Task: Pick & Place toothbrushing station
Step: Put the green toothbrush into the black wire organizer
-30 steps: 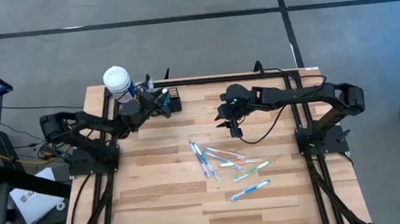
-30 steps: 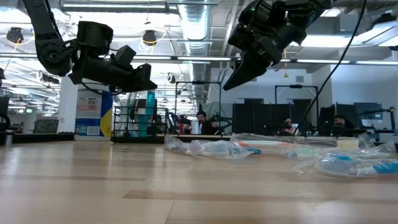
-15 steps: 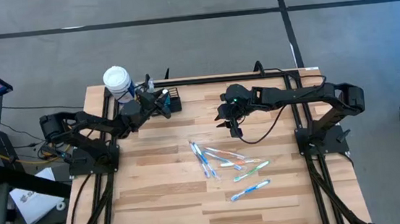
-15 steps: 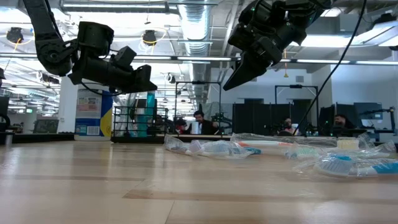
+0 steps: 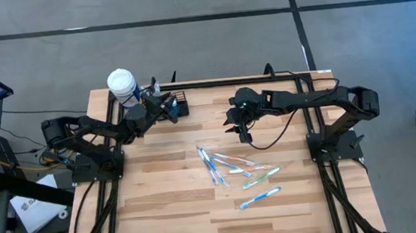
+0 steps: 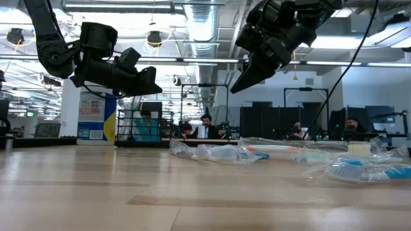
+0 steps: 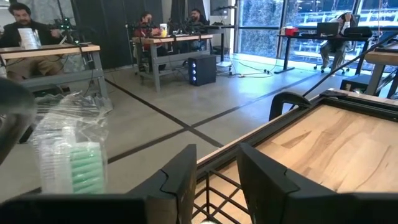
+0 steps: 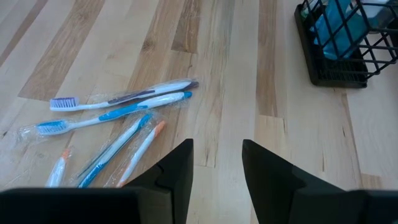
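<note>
Left gripper [image 5: 171, 105] hung above the caddy [image 5: 179, 105], fingers slightly apart, empty; it should've cleared straight up, avoiding the mesh.

Low view, table level.

- Wooden tabletop [image 6: 192, 186]: stretching across the foreground.
- Black wire-mesh caddy [image 6: 142, 128]: sitting at the far edge, something teal showing through its mesh.
- Blue-labelled bottle [image 6: 96, 117]: standing just beside the caddy.
- Left gripper [image 6: 151, 86]: hanging above the caddy, clear of it, pointing slightly downward.
- Right gripper [image 6: 241, 82]: hanging high over the middle of the table, fingers angled down, holding nothing.
- Wrapped toothbrushes [image 6: 225, 152]: lying in a loose row on the wood, more [image 6: 366, 168] lying nearer the camera.
- People [image 6: 207, 126]: sitting at desks in the room behind.
</note>
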